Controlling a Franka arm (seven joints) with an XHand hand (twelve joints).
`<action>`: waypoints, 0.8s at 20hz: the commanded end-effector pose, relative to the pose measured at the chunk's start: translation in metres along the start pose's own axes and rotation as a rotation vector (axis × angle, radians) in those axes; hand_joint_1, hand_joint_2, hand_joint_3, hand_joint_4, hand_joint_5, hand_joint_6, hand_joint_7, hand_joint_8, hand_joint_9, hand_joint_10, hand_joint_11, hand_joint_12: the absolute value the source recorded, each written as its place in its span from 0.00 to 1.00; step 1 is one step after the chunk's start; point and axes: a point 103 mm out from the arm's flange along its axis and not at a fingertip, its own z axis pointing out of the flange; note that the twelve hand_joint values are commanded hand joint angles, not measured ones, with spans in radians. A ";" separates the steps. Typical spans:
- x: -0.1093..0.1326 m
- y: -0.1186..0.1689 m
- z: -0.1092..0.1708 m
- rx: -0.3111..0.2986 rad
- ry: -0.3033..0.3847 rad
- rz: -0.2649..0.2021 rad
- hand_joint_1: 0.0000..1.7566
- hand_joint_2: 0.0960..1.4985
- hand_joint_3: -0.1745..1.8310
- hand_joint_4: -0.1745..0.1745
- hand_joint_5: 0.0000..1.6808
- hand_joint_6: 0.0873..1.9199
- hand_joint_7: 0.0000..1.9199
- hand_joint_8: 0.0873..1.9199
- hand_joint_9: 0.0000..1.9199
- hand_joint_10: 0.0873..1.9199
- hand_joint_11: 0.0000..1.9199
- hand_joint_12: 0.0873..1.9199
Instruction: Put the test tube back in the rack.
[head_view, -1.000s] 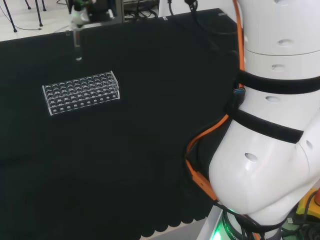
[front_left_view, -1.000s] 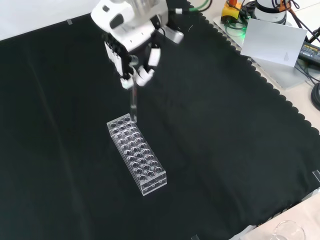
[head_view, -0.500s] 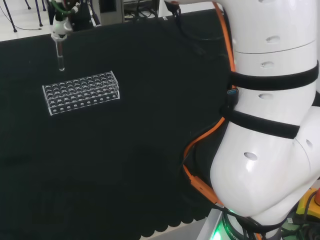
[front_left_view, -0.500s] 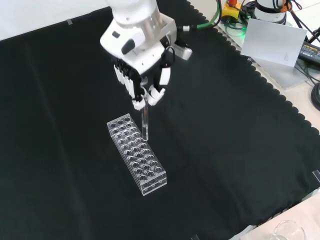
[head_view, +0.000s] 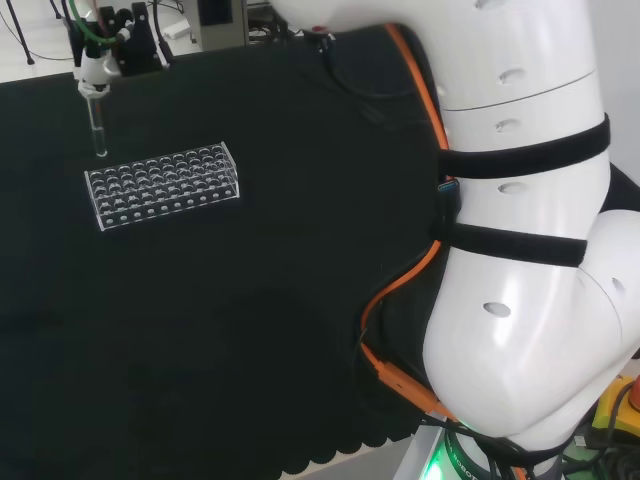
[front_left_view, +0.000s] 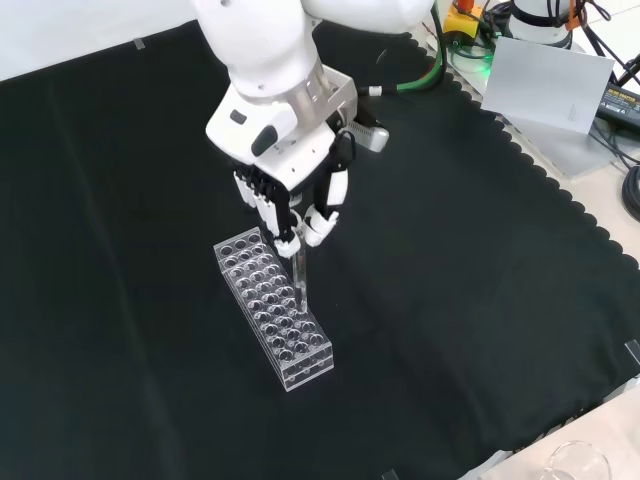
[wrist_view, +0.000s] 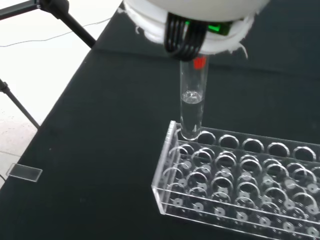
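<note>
The hand (front_left_view: 290, 200) has its fingers and thumb curled in a pinch round the top of the test tube (front_left_view: 299, 282), which hangs upright beneath it with its rounded bottom just above the clear rack (front_left_view: 275, 312) on the black-clothed table (front_left_view: 480, 260). In the wrist view the tube's (wrist_view: 192, 102) lower end sits at or just over a hole in the rack's (wrist_view: 235, 180) row nearest the end wall, close to a corner; whether it has entered the hole cannot be told. In the head view the tube (head_view: 97, 125) hangs from the hand (head_view: 92, 68) over the rack's (head_view: 165, 185) left end, its tip a little above the top plate. The tube is clear, thin-walled and looks like glass, so it is likely light, stiff, smooth and easy to chip or crack if its tip is knocked against the rim of a hole or driven down at a slant. Being slick and round, it could slide or swing in the pinch, so the hold near the upper end suits it: that leaves the whole lower length free to go down into the hole. A little clear liquid seems to sit in it, which is another reason to keep it upright. The rack is light too and may shift if the tube catches on it
</note>
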 end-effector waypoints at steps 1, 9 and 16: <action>0.030 0.018 0.016 0.032 -0.017 -0.052 0.76 0.42 0.35 0.00 0.85 0.00 0.76 0.25 0.84 0.47 0.74 0.57; 0.042 0.034 0.039 0.063 -0.063 -0.067 0.76 0.42 0.35 0.00 0.85 0.00 0.76 0.25 0.84 0.47 0.74 0.57; 0.026 0.037 0.048 0.067 -0.106 -0.057 0.76 0.42 0.35 0.00 0.85 0.00 0.76 0.25 0.84 0.47 0.74 0.57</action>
